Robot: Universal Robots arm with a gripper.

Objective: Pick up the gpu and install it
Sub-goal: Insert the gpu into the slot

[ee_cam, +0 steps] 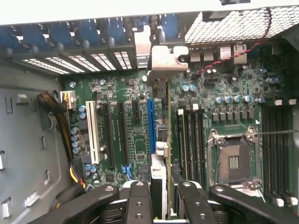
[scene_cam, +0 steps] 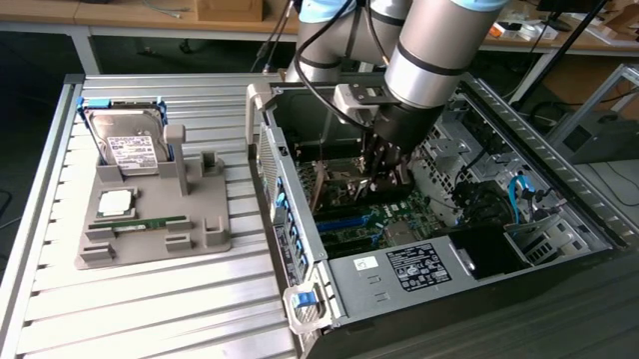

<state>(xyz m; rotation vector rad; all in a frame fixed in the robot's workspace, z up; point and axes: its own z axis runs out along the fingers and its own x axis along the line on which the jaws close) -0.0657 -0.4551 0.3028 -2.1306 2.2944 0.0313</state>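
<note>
the pincer (ee_cam: 163, 189) is partly closed, its black fingers (ee_cam: 139, 200) pressed to either side of the gpu (ee_cam: 161, 140), so the card is gripped and carried edge-on. in the exterior view the arm reaches down into the open computer case (scene_cam: 299, 232) at the middle of the frame. the card hangs over the motherboard (ee_cam: 133, 140), just beside the long blue slot (ee_cam: 150, 126). its silvery bracket (ee_cam: 167, 58) lies close to the case's rear openings. i cannot tell whether its lower edge touches a slot.

at the exterior view's left, well apart on the counter (scene_cam: 150, 307), a grey holder (scene_cam: 205, 217) carries the hard drive (scene_cam: 128, 142) and the green memory stick (scene_cam: 140, 222).

to my mind the pick-up is done and the install step is in hand. seating the card calls for its edge to run true along the slot, the bracket meeting the rear opening, and a straight, even push.
</note>
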